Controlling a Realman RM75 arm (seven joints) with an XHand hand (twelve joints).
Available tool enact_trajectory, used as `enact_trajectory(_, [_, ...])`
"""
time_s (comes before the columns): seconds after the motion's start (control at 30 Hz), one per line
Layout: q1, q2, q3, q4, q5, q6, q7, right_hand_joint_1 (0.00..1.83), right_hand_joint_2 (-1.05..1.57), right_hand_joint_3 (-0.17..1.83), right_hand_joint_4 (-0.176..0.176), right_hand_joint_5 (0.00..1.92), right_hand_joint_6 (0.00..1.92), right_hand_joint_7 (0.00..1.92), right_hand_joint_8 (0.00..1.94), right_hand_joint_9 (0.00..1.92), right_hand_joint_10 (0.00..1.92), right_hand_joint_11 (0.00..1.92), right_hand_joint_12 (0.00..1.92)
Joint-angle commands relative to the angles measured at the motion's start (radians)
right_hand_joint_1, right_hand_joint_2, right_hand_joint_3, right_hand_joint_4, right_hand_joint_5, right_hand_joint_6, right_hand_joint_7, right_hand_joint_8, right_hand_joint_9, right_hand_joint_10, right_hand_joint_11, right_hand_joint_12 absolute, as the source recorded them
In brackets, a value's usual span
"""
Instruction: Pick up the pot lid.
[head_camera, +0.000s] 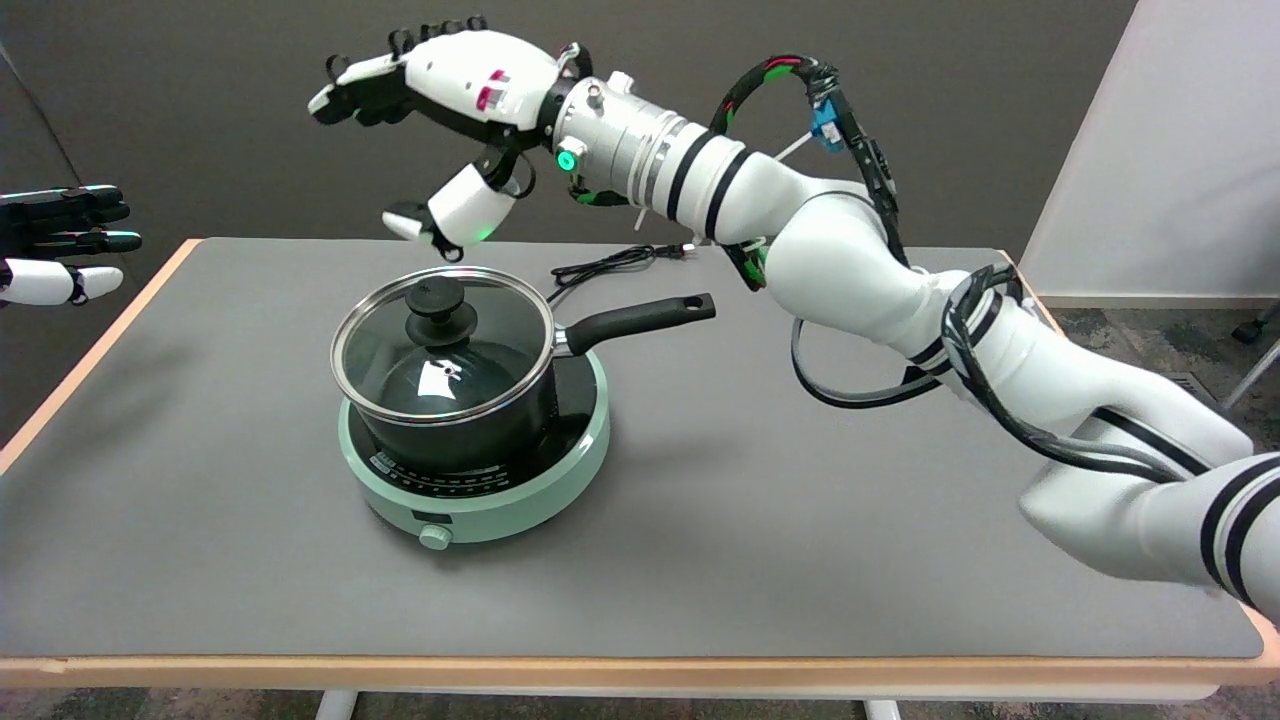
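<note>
Fingers (350, 85) spread apart, grasping nothing; right hand (440, 110) hangs in the air above the pot lid (442, 345), not touching. Lid sits on the black pot (470, 430), which is on the green cooker (480, 490), left of desk (800, 560) centre. Knob (437, 305) faces up.

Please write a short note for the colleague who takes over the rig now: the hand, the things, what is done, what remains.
Right hand: open, in the air above the pot, holding nothing.
Pot lid: glass, seated on the black pot, black knob free.
Pot stands on the green cooker; its handle points right.
Done: nothing is gripped.
Left: lower the hand, grip the knob, lift the lid.
</note>
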Motion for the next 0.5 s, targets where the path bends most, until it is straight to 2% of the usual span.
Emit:
enact_trajectory(0.03, [0.043, 0.068, -0.158, 0.134, -0.011, -0.034, -0.094, 0.86, 0.51, 0.98, 0.102, 0.47, 0.2, 0.6, 0.19, 0.56, 0.36, 0.37, 0.75])
enact_trajectory(0.33, [0.064, 0.031, -0.258, 0.066, -0.011, -0.028, -0.104, 0.86, 0.49, 0.98, 0.1, 0.44, 0.18, 0.56, 0.18, 0.55, 0.35, 0.36, 0.74])
enact_trajectory(0.5, [0.063, -0.01, -0.264, 0.004, -0.011, -0.026, -0.104, 0.86, 0.49, 0.98, 0.1, 0.43, 0.18, 0.55, 0.18, 0.54, 0.35, 0.36, 0.73])
